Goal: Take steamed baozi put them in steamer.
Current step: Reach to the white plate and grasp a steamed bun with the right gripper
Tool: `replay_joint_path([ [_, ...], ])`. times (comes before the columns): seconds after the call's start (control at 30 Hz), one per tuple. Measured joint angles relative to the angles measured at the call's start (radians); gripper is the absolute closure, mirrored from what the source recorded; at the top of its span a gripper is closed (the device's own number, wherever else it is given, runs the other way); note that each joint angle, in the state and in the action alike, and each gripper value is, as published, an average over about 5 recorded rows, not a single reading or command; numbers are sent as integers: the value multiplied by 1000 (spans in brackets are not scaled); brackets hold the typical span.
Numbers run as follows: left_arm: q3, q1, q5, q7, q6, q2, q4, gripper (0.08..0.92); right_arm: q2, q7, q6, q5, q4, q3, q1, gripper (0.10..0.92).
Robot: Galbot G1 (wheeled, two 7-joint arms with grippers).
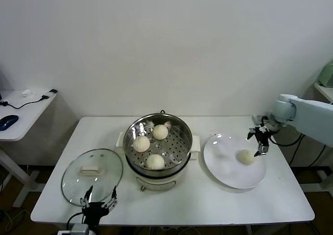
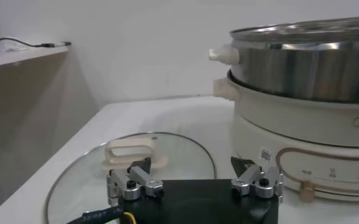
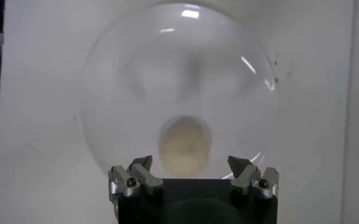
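Note:
Three steamed baozi (image 1: 141, 143) (image 1: 160, 132) (image 1: 154, 161) lie on the perforated tray of the steel steamer (image 1: 179, 126) at the table's middle. A fourth baozi (image 1: 245, 157) (image 3: 185, 145) rests on the white plate (image 1: 229, 175) to the right. My right gripper (image 1: 258, 141) (image 3: 192, 165) hovers open just above and beyond that baozi, its fingers spread either side of it without touching. My left gripper (image 1: 99, 196) (image 2: 192, 167) stands open and empty at the front left edge, over the glass lid (image 1: 92, 172) (image 2: 167, 146).
The steamer's white base (image 2: 301, 146) with side handles stands close to the right of my left gripper. A side desk (image 1: 21, 113) with a mouse and cables stands at far left. A black cable runs off the table's right edge.

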Motion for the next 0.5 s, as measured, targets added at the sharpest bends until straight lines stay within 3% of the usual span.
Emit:
replay_joint_path([
  [0.4, -3, 3, 2, -2, -7, 1, 9, 177, 66, 12, -21, -38, -134, 108, -162, 205],
  [0.5, -4, 4, 2, -3, -9, 2, 10, 177, 83, 16, -23, -43, -160, 125, -184, 240],
])
